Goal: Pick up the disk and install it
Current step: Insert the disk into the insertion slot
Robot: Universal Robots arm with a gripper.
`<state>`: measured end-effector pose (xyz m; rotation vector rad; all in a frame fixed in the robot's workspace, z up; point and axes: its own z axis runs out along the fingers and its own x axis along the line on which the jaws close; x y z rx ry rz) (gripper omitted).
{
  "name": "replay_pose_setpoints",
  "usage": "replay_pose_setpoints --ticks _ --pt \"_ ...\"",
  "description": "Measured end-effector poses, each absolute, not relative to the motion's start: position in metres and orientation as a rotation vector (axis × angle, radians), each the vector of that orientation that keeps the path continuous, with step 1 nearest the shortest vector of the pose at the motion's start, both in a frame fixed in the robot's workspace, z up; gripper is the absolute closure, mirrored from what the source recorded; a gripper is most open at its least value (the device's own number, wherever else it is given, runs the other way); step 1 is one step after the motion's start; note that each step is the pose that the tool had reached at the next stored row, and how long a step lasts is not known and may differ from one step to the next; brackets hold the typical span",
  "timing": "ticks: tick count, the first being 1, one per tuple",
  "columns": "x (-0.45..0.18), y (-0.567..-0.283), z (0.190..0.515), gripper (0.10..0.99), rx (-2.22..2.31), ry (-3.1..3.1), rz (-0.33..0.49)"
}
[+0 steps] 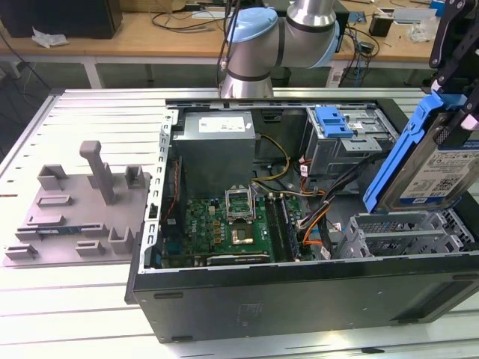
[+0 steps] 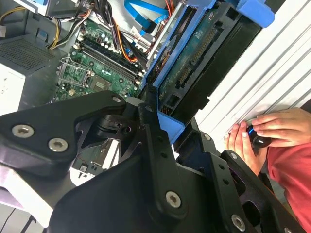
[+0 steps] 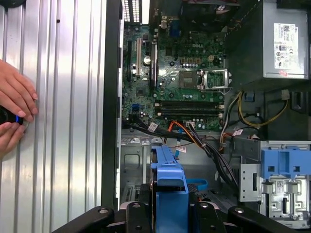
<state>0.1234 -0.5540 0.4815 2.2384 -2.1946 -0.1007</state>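
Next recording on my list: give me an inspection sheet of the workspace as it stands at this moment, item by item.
Surface: slatted metal table carrying an open computer case lying on its side.
Job's things: the disk in its blue bracket, held tilted over the case's end at the exterior view's right, not yet in a bay.
Clutter: grey fixture plate on the table beside the case.
Grippers: gripper shut on the disk.
Cables: orange, yellow and black wiring inside the case.
Surroundings: a person's hand resting on the table by a small black device; wooden bench behind.
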Motion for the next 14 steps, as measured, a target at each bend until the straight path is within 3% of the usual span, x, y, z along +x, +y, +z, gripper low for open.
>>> replay_pose_setpoints --ticks 14 --pt "0.1234 -0.5549 0.4758 0.722 2.239 -2.195 -0.101"
